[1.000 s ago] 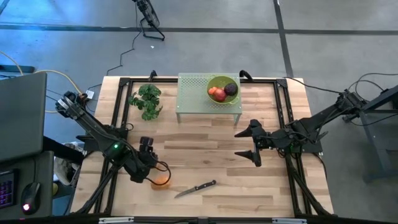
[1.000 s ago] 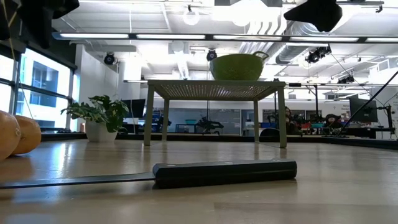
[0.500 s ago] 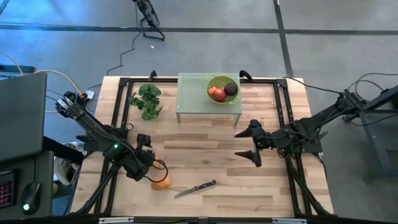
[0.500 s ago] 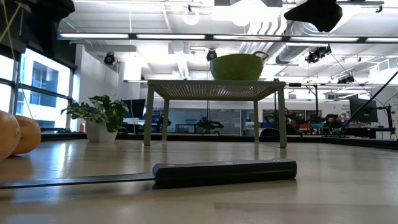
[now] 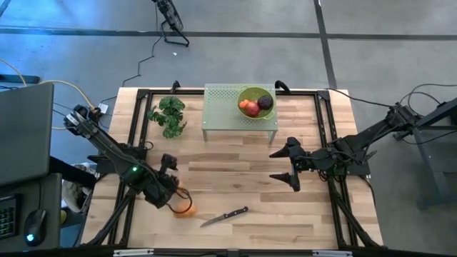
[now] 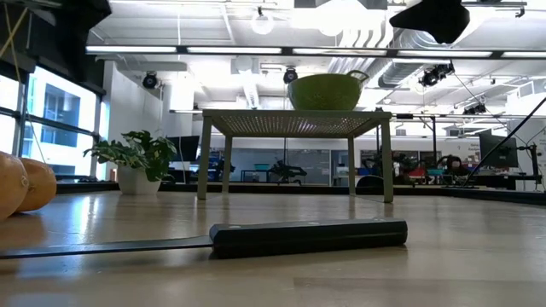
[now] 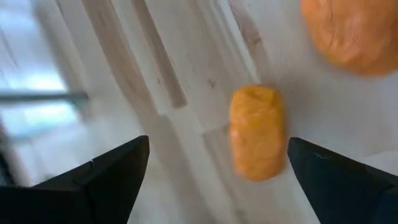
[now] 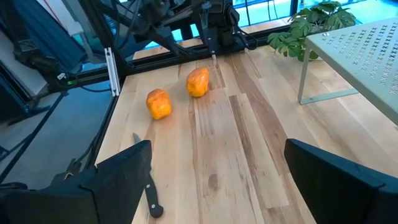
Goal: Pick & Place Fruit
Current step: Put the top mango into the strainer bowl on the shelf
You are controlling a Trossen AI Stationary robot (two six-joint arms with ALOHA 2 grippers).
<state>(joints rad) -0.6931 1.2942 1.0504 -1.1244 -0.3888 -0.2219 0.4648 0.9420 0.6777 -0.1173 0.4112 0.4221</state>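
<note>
**Two orange fruits on the table below the open left gripper**

A round green bowl [image 5: 255,101] sits on a pale green perforated stand [image 5: 221,111] at the table's 12 o'clock edge. It holds a red round fruit [image 5: 250,108] and a dark purple fruit [image 5: 265,102].

Two orange oval fruits with dimpled skin lie on the light wooden table [image 5: 235,178] toward 7 o'clock. In the left wrist view, one orange fruit [image 7: 257,130] lies between the fingers and the other orange fruit [image 7: 348,34] just beyond.

The left gripper [image 5: 171,184] hovers over them, fingers spread wide, holding nothing. The right gripper [image 5: 288,165] waits toward 3 o'clock, wide open and empty.
</note>
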